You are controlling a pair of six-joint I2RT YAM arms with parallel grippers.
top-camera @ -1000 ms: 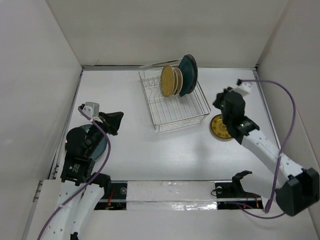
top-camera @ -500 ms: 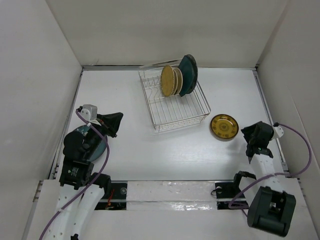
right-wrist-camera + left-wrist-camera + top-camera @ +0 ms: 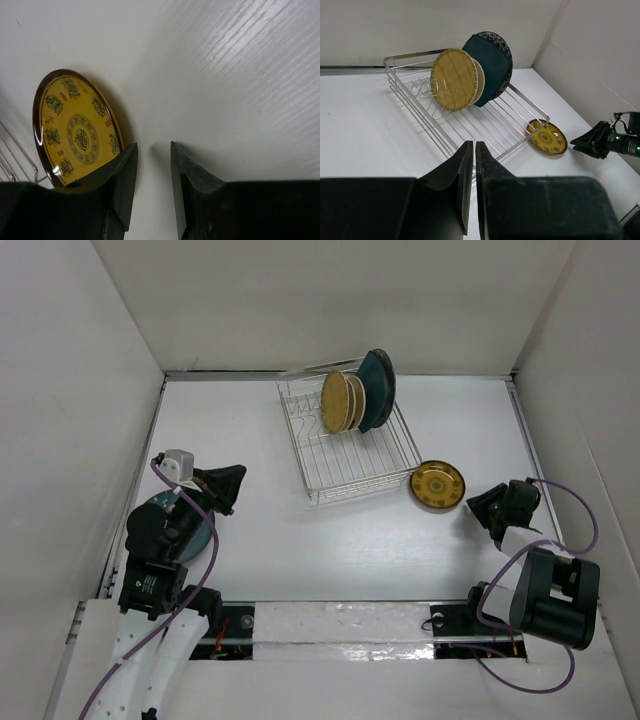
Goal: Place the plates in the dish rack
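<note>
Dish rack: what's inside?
The dish rack holds plates standing on edge at its far end: a gold plate in front, a cream plate behind it, then a dark teal plate. A patterned dark rim peeks behind; the rest is covered.

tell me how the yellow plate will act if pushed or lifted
The yellow plate looks rigid and glazed, with a shiny rim, so it is probably slippery. Lying flat on the smooth table, it would likely slide rather than tip. Its low edge looks hard to pinch.
</note>
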